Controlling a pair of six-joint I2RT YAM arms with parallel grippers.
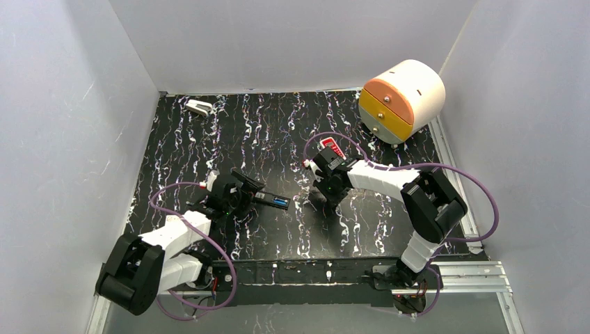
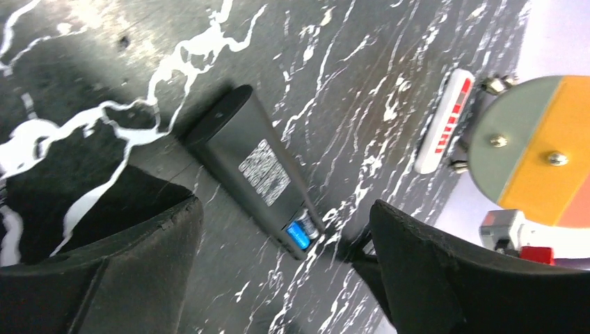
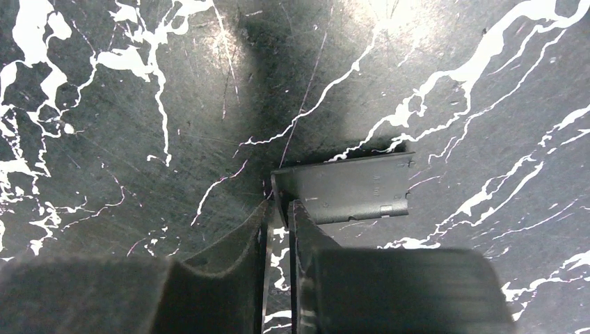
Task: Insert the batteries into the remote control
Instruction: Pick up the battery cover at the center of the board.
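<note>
The black remote control [image 2: 257, 167] lies back-up on the marbled table, its battery bay open at one end. A blue battery [image 2: 298, 235] sits in that bay, with a silver-ended cell beside it. In the top view the remote control [image 1: 271, 200] is just right of my left gripper [image 1: 245, 188]. My left gripper [image 2: 285, 209] hovers over the bay end, open wide and holding nothing. The black battery cover [image 3: 348, 188] rests on the table. My right gripper [image 3: 280, 205] has its fingers drawn close together on the cover's left end. In the top view my right gripper [image 1: 327, 182] points down, hiding the cover.
A round orange-and-yellow drawer unit [image 1: 402, 97] stands at the back right. A white and red flat object [image 2: 445, 122] lies near it, behind my right arm. A small white object [image 1: 198, 106] sits at the back left corner. White walls enclose the table.
</note>
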